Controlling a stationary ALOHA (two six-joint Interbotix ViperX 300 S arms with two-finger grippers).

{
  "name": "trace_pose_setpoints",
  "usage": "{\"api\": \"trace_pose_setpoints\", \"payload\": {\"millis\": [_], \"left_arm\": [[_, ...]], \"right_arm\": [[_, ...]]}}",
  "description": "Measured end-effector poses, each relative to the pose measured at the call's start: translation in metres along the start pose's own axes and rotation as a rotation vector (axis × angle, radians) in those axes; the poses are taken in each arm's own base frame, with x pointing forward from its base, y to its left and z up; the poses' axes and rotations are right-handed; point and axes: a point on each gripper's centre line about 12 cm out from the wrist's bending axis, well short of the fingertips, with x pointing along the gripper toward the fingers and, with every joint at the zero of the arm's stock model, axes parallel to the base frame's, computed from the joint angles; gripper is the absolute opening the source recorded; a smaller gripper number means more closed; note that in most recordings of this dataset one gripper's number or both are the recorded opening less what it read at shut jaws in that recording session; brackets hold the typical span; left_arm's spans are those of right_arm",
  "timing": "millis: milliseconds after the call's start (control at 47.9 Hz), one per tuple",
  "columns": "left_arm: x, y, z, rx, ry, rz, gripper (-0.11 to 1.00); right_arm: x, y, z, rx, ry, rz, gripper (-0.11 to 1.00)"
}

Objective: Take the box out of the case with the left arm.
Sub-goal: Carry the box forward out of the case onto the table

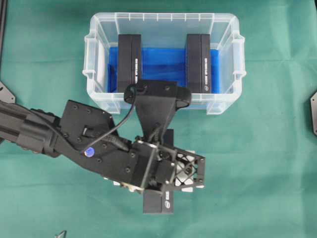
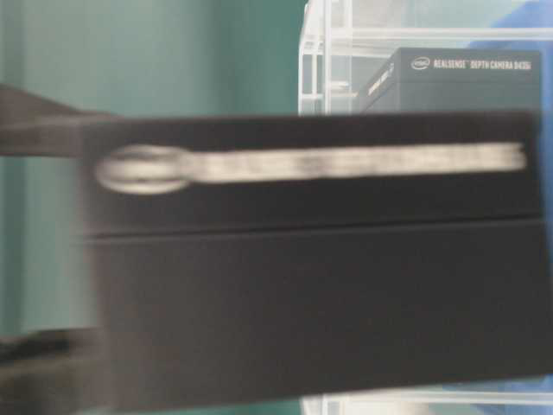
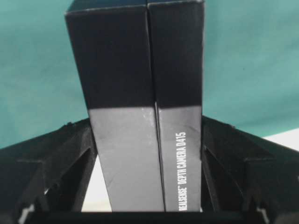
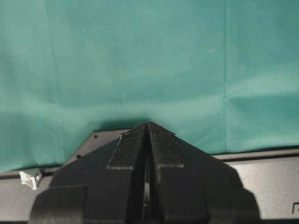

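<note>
Black rectangular cardboard box (image 3: 140, 102) is clamped between the left hand (image 3: 147, 154) fingers, outside and in front of the clear plastic case (image 1: 99, 29), held above the green worktop (image 1: 257, 163) for set-down.

Overhead looks down, table-level close – both share case (image 1: 163, 59).
</note>
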Motion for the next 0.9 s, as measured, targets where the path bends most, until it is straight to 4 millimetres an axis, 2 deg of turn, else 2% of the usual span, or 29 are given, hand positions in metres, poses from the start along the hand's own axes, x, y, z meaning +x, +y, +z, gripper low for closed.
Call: {"api": "trace_pose_setpoints", "payload": {"millis": [459, 689, 898], "left_arm": [[0.087, 0.030, 0.003, -0.009, 0.010, -0.036, 0.62], [0.112, 0.037, 0.008, -0.008, 0.018, -0.063, 0.62], [0.122, 0.039, 0.009, -0.012, 0.020, -0.070, 0.62]], "right_arm": [[0.001, 0.001, 0.001, 0.001, 0.006, 0.000, 0.00], [0.001, 0.001, 0.001, 0.001, 0.006, 0.000, 0.00], [0.001, 0.000, 0.001, 0.001, 0.006, -0.001, 0.00]]}}
